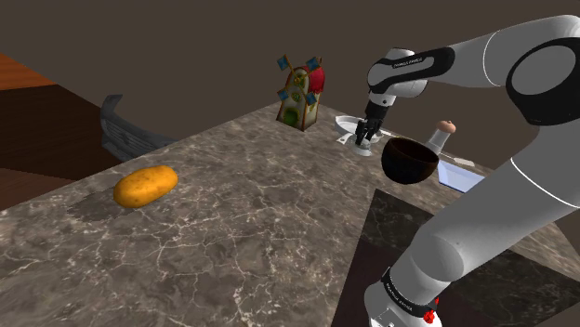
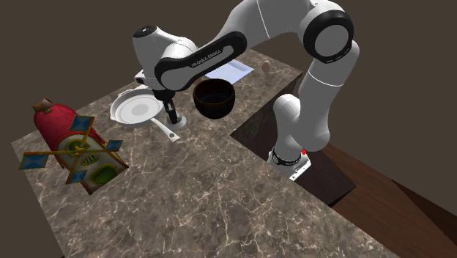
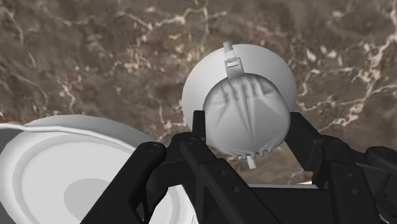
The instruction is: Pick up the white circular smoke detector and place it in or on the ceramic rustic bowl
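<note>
Smoke detector: white and round, with a ribbed dome on a wider flat disc and a small tab at one edge. In the wrist view it sits between the two fingers, with veined stone behind it. I cannot tell whether it rests on the counter or is clear of it.
Gripper: all black, clamped on the detector's dome, one finger touching each side. In the shoulder view the gripper points down at the far part of the counter. In the second exterior view it hangs just right of the pan.
Bowl: dark brown, round and upright, with its mouth up. In the shoulder view it is just right of the gripper and a little nearer, not touching it. In the second exterior view the bowl is likewise right of the gripper.
Pan: white and shallow, with a thin handle running toward the gripper. In the wrist view its rim lies just beside the detector.
Counter: brown-grey marble with pale veins.
Windmill house: a colourful toy, left of the gripper and farther back in the shoulder view.
Potato: yellow-brown, well apart at the shoulder view's near left.
Flat pale sheet: right of the bowl in the shoulder view.
</note>
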Controlling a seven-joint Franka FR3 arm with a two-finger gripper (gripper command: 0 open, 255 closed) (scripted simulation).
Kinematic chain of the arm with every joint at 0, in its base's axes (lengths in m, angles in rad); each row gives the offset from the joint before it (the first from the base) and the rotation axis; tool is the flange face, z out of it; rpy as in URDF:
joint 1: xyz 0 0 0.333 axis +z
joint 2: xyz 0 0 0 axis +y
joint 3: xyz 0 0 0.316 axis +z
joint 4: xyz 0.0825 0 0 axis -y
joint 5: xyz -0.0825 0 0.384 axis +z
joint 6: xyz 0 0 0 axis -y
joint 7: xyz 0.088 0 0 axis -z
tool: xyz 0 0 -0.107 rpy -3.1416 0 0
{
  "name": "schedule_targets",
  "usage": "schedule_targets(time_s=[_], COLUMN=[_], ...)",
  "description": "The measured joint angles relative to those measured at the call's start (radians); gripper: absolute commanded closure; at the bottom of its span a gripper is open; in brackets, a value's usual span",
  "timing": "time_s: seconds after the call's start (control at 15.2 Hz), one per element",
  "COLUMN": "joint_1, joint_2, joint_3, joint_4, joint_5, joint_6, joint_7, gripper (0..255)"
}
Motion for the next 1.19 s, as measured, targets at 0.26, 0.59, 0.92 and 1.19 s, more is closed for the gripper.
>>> schedule_targets(time_s=[0.26,0.59,0.92,1.19], joint_1=[0.000,0.000,0.001,0.002], joint_2=[0.000,0.000,-0.012,-0.027], joint_3=[0.000,0.000,0.004,0.011], joint_4=[0.000,0.000,0.043,0.086], joint_5=[0.000,0.000,-0.003,-0.006], joint_6=[-0.001,0.000,-0.054,-0.110], joint_7=[0.000,0.000,0.001,0.006], gripper=[255,255,255,255])
